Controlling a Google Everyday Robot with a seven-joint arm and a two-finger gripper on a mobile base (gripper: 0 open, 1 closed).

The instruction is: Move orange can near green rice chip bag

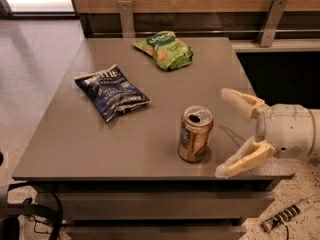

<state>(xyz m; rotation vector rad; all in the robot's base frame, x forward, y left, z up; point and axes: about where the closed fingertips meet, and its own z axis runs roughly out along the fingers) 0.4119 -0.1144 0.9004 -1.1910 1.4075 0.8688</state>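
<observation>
- The can (195, 134) stands upright near the front edge of the bench (90, 149), towards the front right corner, with nothing gripping it.
- The gripper (221, 133) sits at the right edge, just beside the can and level with it. Its fingers (242, 104) are spread wide apart, one behind the can's line and one in front, neither touching it.
- The green bag (164, 49) lies near the back edge, around the middle, well apart from the can.
- By my reading the task has hardly begun: the grasp is not yet made, and the lift, carry and set-down all remain.
- The blue bag (112, 91) lies towards the left edge, off the straight line from can to green bag, so that path looks open.
- There is bare bench just in front of and to the right of the green bag for setting down; the can's closeness to the front edge calls for care in closing on it.
</observation>
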